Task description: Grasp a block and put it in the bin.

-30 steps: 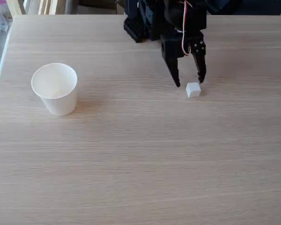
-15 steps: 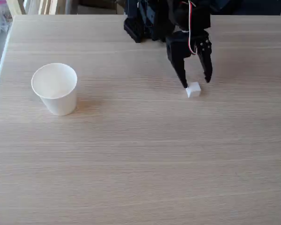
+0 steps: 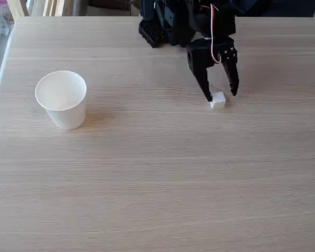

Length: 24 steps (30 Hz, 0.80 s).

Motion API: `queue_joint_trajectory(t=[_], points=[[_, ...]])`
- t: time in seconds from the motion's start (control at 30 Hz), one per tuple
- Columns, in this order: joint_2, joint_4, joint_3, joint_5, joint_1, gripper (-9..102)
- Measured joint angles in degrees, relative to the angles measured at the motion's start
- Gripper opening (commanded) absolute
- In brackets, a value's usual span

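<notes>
I've got the gripper (image 3: 222, 97) spread wide, tips pointing down at the table (image 3: 157, 178), nothing held. The block (image 3: 217, 100) sits on the wood between the two fingers, right against the right finger's tip, with a gap to the left one. A red and white wire runs down the black arm (image 3: 189, 23) above. Far off to the right stands the bin (image 3: 62, 100), upright, mouth open.
</notes>
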Motion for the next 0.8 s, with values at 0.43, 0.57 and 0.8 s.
queue_joint_trajectory(t=[0.43,0.57,0.8], points=[[-1.9,-3.9,0.6,-2.9,3.0,0],[0.4,-3.9,0.6,-5.2,4.0,0],[11.7,-7.6,2.5,-15.0,11.2,0]])
